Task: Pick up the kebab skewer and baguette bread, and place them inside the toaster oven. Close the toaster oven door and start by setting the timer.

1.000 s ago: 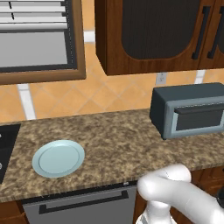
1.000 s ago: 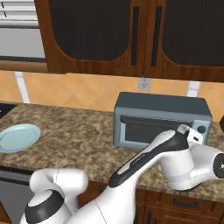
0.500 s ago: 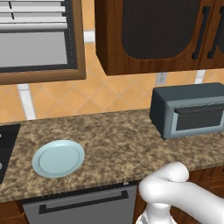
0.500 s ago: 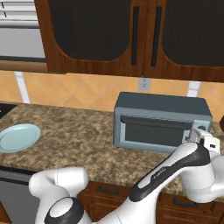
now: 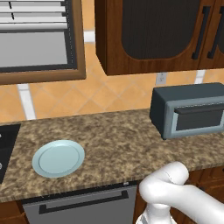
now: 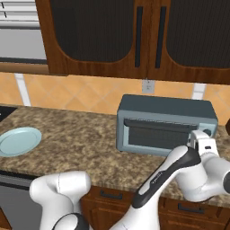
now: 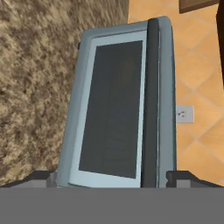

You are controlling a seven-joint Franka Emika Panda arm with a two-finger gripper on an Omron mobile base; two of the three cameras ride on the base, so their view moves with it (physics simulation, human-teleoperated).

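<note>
Gripper [image 7: 111, 177] spread wide, empty — toaster oven door [image 7: 114, 109] shut directly ahead; bare table [image 7: 39, 83] beside it.

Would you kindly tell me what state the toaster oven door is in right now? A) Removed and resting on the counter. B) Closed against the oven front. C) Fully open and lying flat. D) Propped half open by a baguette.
B: the toaster oven door sits flush against the front of the toaster oven, with its dark bar handle along the top, as the left base view also shows.
</note>
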